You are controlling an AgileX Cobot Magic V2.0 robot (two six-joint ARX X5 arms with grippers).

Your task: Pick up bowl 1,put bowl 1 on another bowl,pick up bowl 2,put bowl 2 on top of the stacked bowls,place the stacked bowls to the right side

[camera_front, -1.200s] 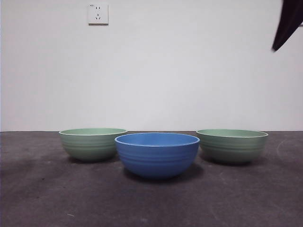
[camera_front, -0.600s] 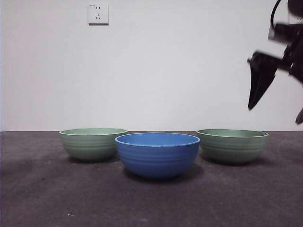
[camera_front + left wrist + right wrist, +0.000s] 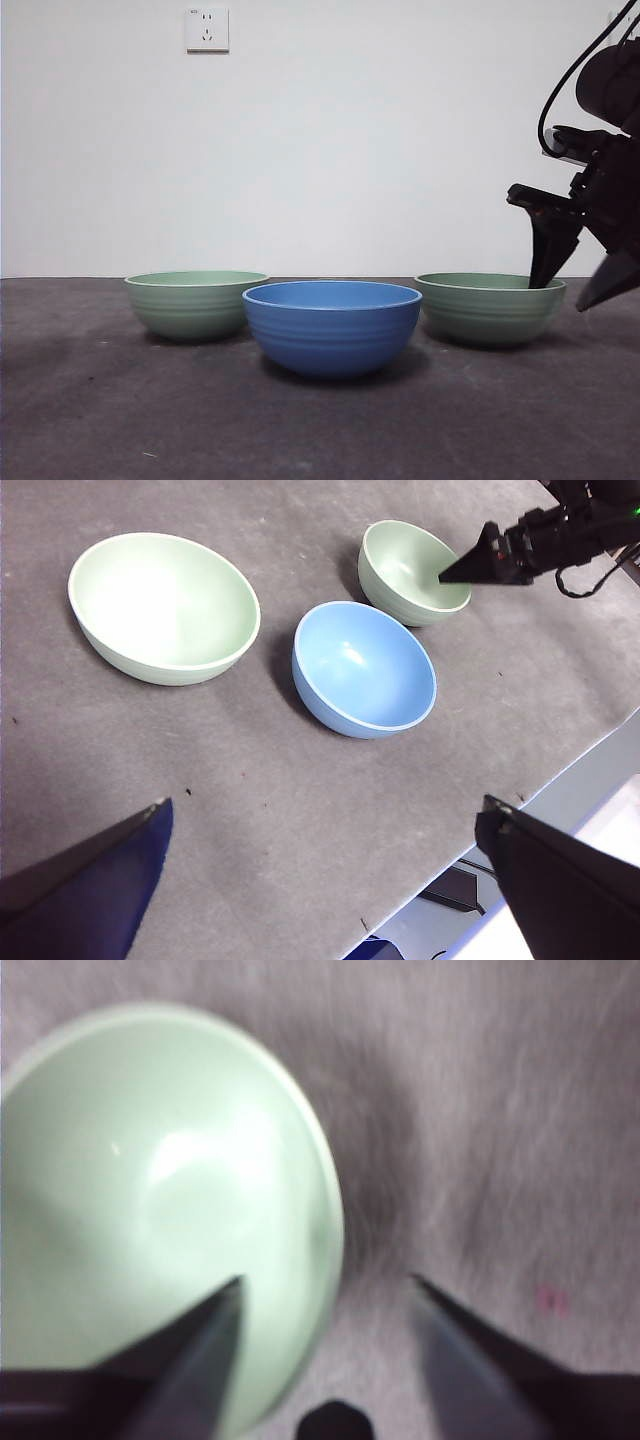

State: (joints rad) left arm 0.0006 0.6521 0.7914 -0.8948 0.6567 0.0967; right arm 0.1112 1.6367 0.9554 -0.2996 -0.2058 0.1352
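Note:
Three bowls stand in a row on the dark table. The ribbed blue bowl (image 3: pixel 332 327) (image 3: pixel 365 665) is in the middle, nearest the front view camera. A pale green bowl (image 3: pixel 196 303) (image 3: pixel 165 605) is on its left. A second pale green bowl (image 3: pixel 490 308) (image 3: pixel 410 565) (image 3: pixel 160 1210) stands on its right. My right gripper (image 3: pixel 560 296) (image 3: pixel 325 1282) (image 3: pixel 470 570) is open astride that right bowl's right-hand rim, one jaw inside and one outside. My left gripper (image 3: pixel 325 805) hangs open high above the table, holding nothing.
The table's front edge (image 3: pixel 600 742) crosses the lower right corner of the left wrist view. A white wall with a socket (image 3: pixel 207 29) stands behind the bowls. Bare grey table surface (image 3: pixel 120 410) lies in front of the row.
My right arm has come down from the top right corner to the right green bowl's rim. The bowls have not moved.

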